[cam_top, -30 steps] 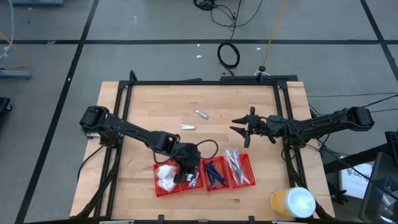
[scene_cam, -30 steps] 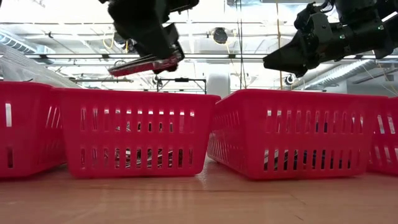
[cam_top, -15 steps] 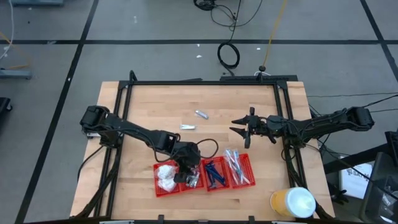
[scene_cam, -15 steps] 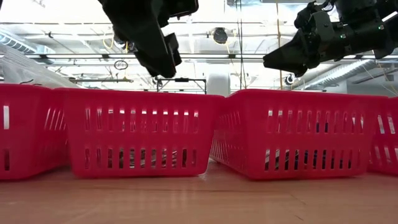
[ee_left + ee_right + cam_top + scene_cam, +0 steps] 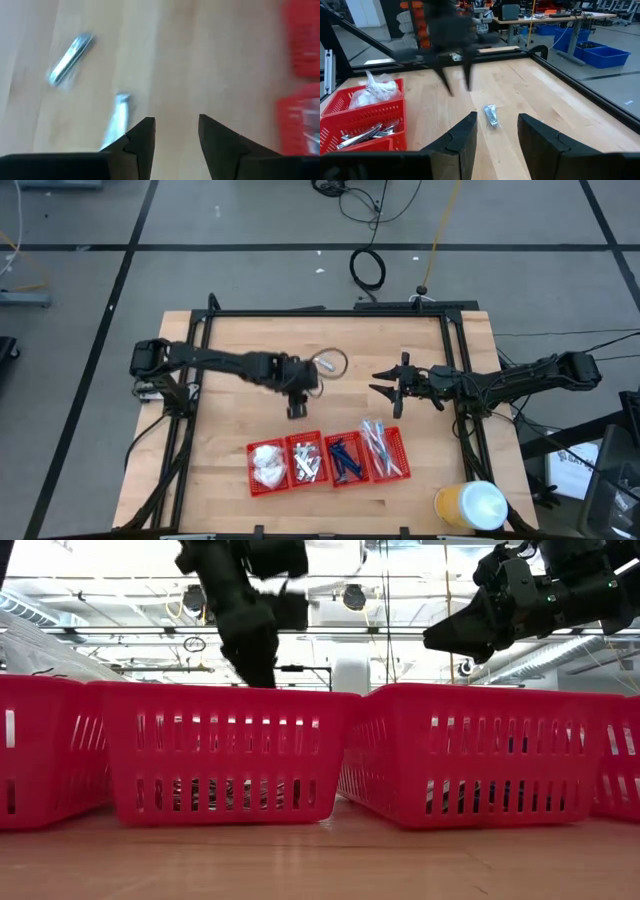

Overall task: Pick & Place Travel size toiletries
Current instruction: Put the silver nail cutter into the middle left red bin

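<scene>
**Left gripper empty above the bare board, two foil sachets loose**

While four red mesh baskets sit in a row near the table's front edge, the high view shows their contents: white soft packets in the leftmost, silvery foil sachets in the next, dark blue sticks in the third, pale clear-wrapped sticks in the rightmost. The left gripper points down over bare wood behind the baskets. The right gripper hovers at mid-table on the right, fingers partly open. A loose foil sachet lies behind the left gripper. A yellow cup stands at the front right corner.

At table height, the basket walls fill the foreground, with both arms above them.

From the left wrist, the left gripper has its fingers parted and empty; two foil sachets lie on the wood ahead, one close beside a finger.

From the right wrist, the right gripper is partly open, with one sachet on the wood ahead.
</scene>
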Motion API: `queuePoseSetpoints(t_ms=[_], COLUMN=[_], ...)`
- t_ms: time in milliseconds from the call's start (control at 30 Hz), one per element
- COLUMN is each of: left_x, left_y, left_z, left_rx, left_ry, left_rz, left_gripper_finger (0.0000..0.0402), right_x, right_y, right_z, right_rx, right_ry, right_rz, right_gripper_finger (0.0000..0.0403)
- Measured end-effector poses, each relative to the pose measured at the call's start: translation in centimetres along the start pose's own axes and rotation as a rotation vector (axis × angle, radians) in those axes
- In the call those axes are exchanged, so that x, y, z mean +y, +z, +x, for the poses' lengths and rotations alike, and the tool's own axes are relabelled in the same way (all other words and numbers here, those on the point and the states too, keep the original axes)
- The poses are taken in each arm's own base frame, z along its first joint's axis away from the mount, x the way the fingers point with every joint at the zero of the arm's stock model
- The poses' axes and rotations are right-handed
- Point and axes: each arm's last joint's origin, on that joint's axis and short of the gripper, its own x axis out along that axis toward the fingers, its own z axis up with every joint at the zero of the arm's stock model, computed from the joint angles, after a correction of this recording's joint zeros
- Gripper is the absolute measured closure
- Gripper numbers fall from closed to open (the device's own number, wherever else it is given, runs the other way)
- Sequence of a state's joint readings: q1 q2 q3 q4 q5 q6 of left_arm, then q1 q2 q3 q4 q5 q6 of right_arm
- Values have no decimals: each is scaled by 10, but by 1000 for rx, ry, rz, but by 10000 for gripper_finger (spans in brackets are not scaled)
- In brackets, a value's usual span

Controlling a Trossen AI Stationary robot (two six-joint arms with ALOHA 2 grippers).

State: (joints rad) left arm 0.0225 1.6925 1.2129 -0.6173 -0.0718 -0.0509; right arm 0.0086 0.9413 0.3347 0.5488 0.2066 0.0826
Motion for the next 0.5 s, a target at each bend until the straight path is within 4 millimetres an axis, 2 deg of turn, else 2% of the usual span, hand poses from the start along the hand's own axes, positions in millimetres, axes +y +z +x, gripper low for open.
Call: queuePoseSetpoints(t_ms=[233,367,500], left_x=[55,70,74], left_y=[-10,-23,-29], left_z=[16,31,45], left_rx=[49,60,26], left_ry=[-49,-33,-27], left_rz=[-167,-183,-111], left_gripper_finger=[215,178,151], right_x=[0,0,0], right_y=[-1,-1,-1], right_z=[0,0,0], right_rx=[6,9,9], right_ry=[-2,-3,-3], right_rz=[-16,-21,-21], right_gripper_finger=[273,273,273])
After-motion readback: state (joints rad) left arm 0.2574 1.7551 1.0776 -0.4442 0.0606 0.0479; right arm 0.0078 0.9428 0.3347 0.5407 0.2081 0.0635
